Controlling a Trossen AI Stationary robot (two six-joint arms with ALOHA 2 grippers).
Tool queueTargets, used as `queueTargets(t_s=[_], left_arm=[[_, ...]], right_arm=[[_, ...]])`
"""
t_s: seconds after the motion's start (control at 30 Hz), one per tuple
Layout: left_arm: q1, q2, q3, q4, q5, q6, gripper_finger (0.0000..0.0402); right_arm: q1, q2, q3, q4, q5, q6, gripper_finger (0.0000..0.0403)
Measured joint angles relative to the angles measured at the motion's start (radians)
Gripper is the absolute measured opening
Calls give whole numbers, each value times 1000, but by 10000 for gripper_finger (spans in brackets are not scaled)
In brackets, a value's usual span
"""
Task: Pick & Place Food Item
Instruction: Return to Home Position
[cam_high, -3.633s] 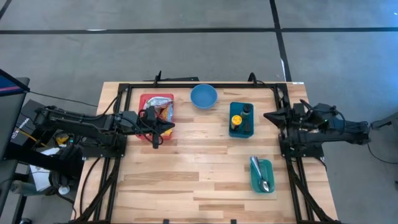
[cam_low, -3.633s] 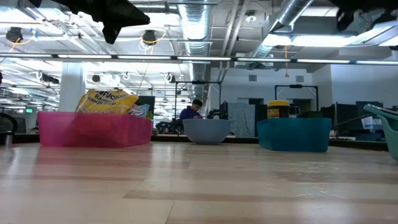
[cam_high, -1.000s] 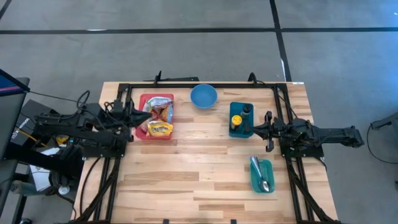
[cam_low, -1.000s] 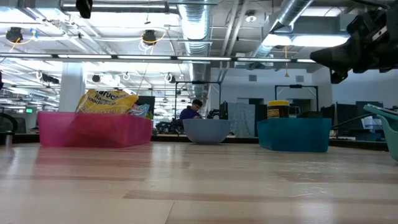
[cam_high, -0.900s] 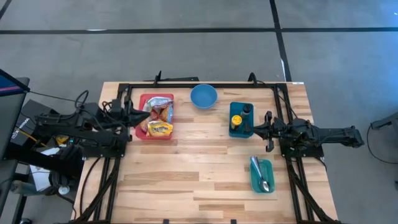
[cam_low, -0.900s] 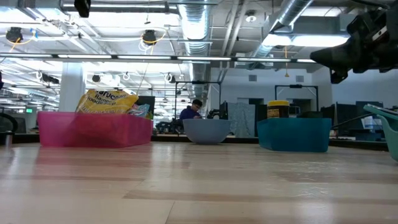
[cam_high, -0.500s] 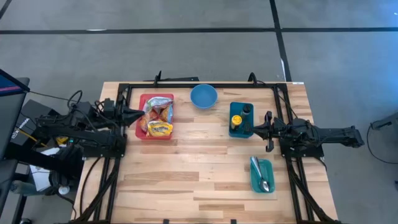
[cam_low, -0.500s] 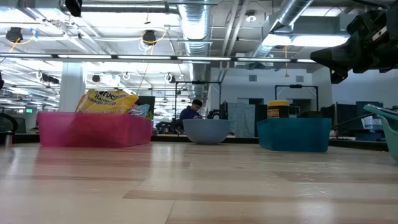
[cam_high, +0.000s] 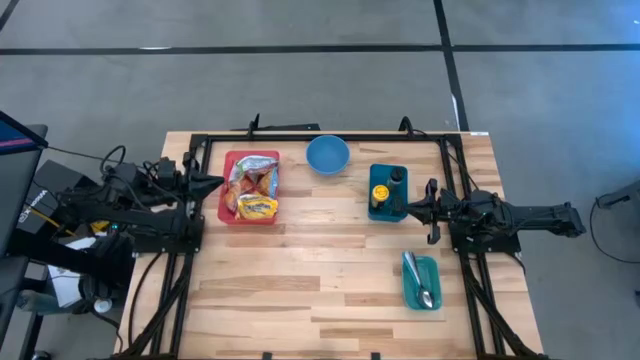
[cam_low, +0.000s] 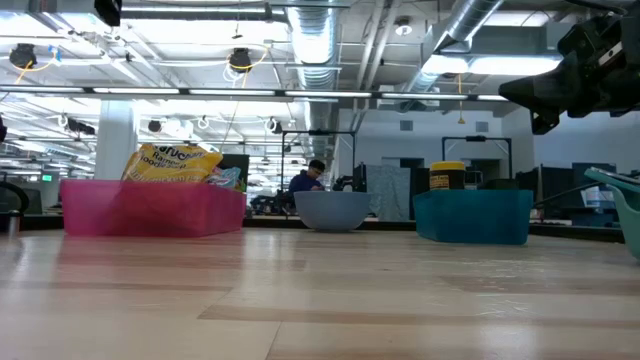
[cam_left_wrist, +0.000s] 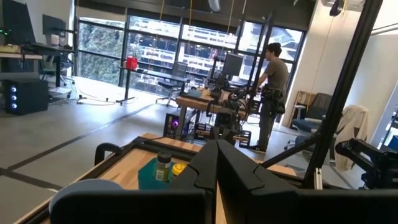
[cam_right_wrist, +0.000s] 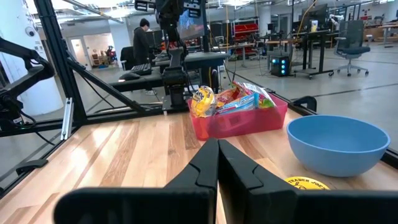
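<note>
Several bright snack packets (cam_high: 252, 186) lie piled in a pink bin (cam_high: 226, 205) at the table's far left; a yellow packet (cam_low: 175, 162) sticks up over the bin's rim. My left gripper (cam_high: 219, 181) is shut with nothing in it. It hangs level just off the bin's left wall and points toward the table's right. Its joined fingers (cam_left_wrist: 216, 163) show in the left wrist view. My right gripper (cam_high: 410, 207) is shut as well, level, beside the teal bin (cam_high: 388, 192) and pointing toward the table's left. Its fingers (cam_right_wrist: 217, 155) face the pink bin (cam_right_wrist: 239, 121).
A blue bowl (cam_high: 327, 155) stands at the far middle. The teal bin holds a dark bottle and a yellow-lidded jar (cam_high: 380, 191). A teal tray (cam_high: 421, 281) with a spoon lies near right. A black frame (cam_high: 320, 136) rims the table. Bare wood fills the near middle.
My left gripper has drawn back level toward the table's left edge, from over the pink bin's left wall to just outside it, and has stayed shut. The packets lie as before.
</note>
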Motion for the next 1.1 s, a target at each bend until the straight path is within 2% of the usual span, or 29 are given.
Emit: queueTargets(t_s=[1.1], left_arm=[[0,-229,0,-108,0,0,2]], right_arm=[[0,0,0,0,0,0,1]])
